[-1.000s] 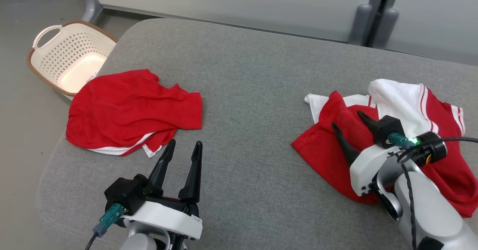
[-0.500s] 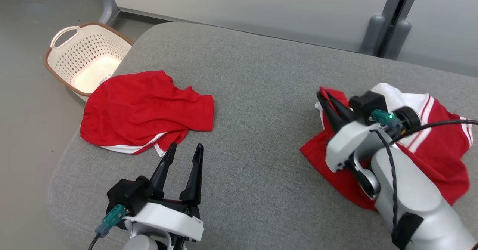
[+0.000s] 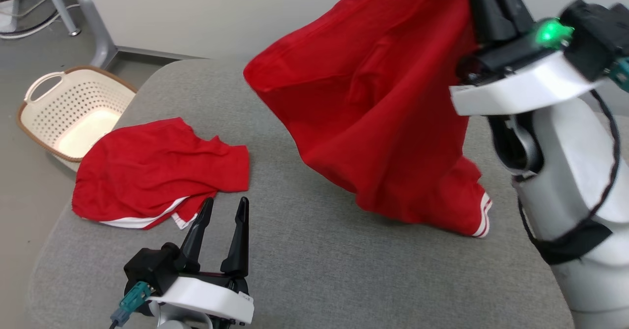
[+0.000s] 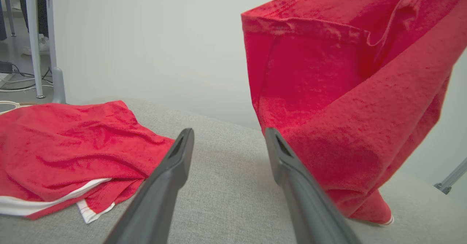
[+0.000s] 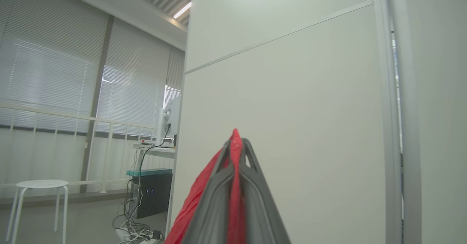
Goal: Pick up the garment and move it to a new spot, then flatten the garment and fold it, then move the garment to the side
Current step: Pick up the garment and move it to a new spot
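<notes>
No readable text or number — tiny mark on casing of left hand (image 3: 226, 201) illegible.

White arm shells (image 3: 565, 171), dark fingers (image 3: 238, 240), teal connector (image 3: 131, 300), green light (image 3: 547, 31)

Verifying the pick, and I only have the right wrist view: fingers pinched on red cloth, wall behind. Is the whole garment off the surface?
Observer: Mostly. The red garment hangs from the right gripper, but its white-striped lower end reaches down to the grey padded surface.
Operator: Left arm doing anything?
Observer: No. The left gripper is open, low over the surface, holding nothing.
Operator: Anything else lying there?
Observer: A second red garment lies crumpled at the robot's left, near a perforated basket on the floor.
</notes>
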Tool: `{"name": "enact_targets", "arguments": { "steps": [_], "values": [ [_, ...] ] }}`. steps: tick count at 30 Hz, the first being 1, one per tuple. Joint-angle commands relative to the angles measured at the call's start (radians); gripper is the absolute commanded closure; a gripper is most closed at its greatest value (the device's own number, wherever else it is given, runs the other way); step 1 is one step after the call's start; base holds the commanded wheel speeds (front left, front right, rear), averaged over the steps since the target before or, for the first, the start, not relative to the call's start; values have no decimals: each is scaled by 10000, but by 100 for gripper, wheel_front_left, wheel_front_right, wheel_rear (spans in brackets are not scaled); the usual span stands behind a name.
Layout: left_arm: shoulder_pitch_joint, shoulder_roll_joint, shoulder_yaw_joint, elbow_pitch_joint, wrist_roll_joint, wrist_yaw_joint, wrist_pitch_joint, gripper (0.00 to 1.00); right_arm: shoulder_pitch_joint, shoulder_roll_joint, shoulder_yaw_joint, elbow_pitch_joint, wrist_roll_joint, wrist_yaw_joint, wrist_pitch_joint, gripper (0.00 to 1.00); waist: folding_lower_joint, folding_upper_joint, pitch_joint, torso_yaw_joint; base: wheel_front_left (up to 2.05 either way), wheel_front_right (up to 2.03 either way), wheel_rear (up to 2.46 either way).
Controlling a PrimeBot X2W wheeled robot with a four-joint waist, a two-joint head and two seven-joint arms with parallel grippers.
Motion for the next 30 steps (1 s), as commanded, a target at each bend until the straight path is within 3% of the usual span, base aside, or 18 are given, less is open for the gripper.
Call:
{"name": "enact_targets", "arguments": {
  "steps": [1,9,11,17,18,19,20,25,30],
  "values": [
    [91,25,50,-47,88,-7,-6,0,608,-233,-158,-215,250,-13,43,100,0,0,-78,-357,0,0,0],
    [77,28,309,-48,176,24,-6,0,4753,-1966,-1755,-2368,1624,-9,827,100,0,0,40,-1610,0,0,0],
    [19,27,362,-8,171,25,-6,0,5822,-2305,-2363,-2564,1449,-7,855,100,0,0,94,-1900,0,0,0],
    [-163,28,296,115,207,-86,-6,0,8083,-1956,-3924,-1672,1009,-12,1122,100,0,0,150,-2545,0,0,0],
    [-172,30,268,144,211,-108,-6,0,8266,-1838,-4125,-1337,834,-10,1242,94,0,0,149,-2603,0,0,0],
    [-198,31,213,182,221,-128,-6,0,8369,-1799,-4303,-996,506,-7,1272,54,0,0,146,-2639,0,0,0],
    [-228,31,167,198,239,-121,-6,0,8446,-1669,-4607,-520,240,-14,1414,0,0,0,137,-2667,0,0,0],
    [-290,28,39,293,270,-146,-6,0,7976,-909,-6066,979,-1579,-7,1307,0,0,0,75,-2645,0,0,0],
    [-184,34,49,315,289,-127,-6,0,7331,-232,-5977,595,-1725,-7,487,0,0,0,-14,-2479,0,0,0]
  ]
}}
